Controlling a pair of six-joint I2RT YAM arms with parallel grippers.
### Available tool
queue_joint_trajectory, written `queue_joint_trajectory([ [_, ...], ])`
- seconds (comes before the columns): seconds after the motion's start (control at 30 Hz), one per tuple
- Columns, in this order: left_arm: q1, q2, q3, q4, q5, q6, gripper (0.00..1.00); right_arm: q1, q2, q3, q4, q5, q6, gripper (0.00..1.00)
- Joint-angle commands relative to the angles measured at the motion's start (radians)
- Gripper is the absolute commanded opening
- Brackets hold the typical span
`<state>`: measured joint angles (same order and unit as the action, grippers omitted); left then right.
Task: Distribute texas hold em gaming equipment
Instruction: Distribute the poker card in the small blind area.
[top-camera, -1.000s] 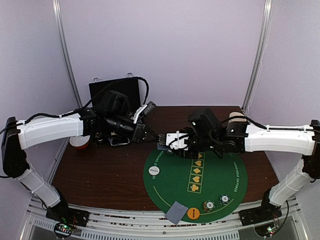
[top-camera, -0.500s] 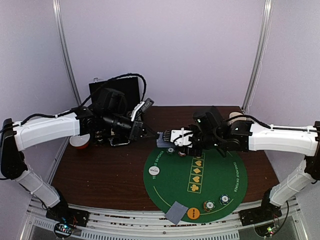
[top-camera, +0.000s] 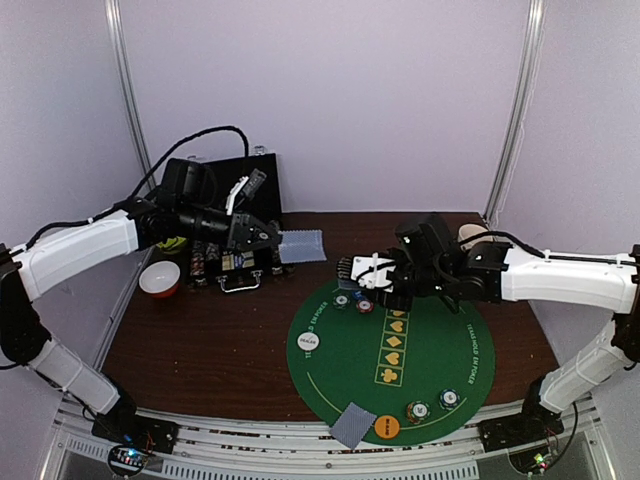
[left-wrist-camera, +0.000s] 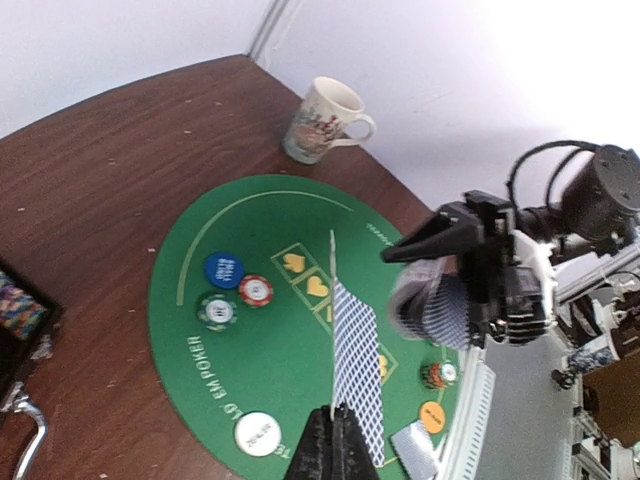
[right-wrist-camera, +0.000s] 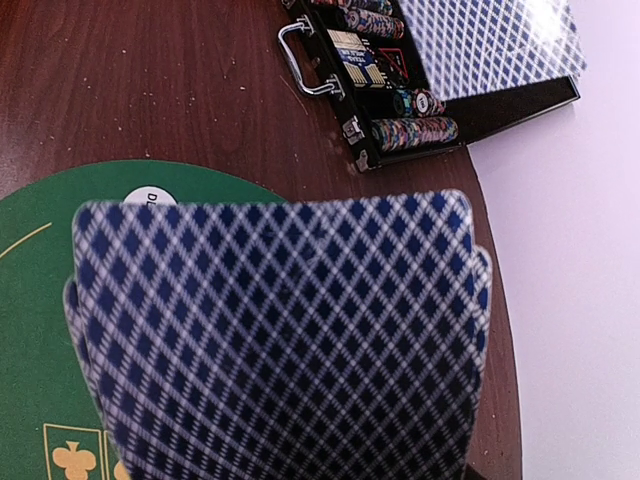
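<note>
Blue-grey lattice backs fill my right wrist view; my right tool (top-camera: 356, 272) is clamped on the deck (right-wrist-camera: 280, 330), held in the air over the far edge of the green mat (top-camera: 340, 375); my left tool (left-wrist-camera: 335, 440) is pinched tight on a single card (left-wrist-camera: 355, 360), gripping it by one end, just off the mat's far-left edge and above the tabletop (top-camera: 200, 340) beside the chip case (top-camera: 262, 185).

I judge the card to be light, thin and slick, likely to bow or twist in a loose grip; a hold close to one short end, with flat pressure on both faces, suits it best; the deck may fan or shed cards if my squeeze slackens.

Three chips (left-wrist-camera: 224, 270) sit at the mat's far edge; the dealer disc (top-camera: 305, 341) lies at its left, the orange disc (top-camera: 386, 427) at its near edge.

No card face shows; the deck hides my right fingers and its lower part is cut off, so I cannot count it; my left arm covers part of the case.
</note>
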<state>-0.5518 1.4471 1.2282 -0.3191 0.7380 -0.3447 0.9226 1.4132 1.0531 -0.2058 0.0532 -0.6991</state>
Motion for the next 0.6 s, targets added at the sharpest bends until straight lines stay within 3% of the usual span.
queue_joint_trajectory([
  [0.0, 0.075, 0.107, 0.133, -0.153, -0.172, 0.178, 0.00, -0.009, -0.042, -0.004, 0.020, -0.005, 0.011, 0.44],
  [0.07, 0.075, 0.209, 0.208, -0.229, -0.266, 0.266, 0.00, -0.010, -0.048, -0.004, 0.017, -0.008, 0.005, 0.44],
  [0.2, 0.076, 0.410, 0.359, -0.395, -0.260, 0.394, 0.00, -0.010, -0.045, 0.010, -0.007, -0.012, 0.003, 0.44],
  [0.37, 0.052, 0.503, 0.417, -0.433, -0.220, 0.464, 0.00, -0.012, -0.059, -0.003, 0.002, -0.012, -0.003, 0.44],
  [0.57, -0.009, 0.683, 0.642, -0.577, -0.267, 0.555, 0.00, -0.012, -0.051, -0.002, 0.021, -0.030, 0.006, 0.44],
])
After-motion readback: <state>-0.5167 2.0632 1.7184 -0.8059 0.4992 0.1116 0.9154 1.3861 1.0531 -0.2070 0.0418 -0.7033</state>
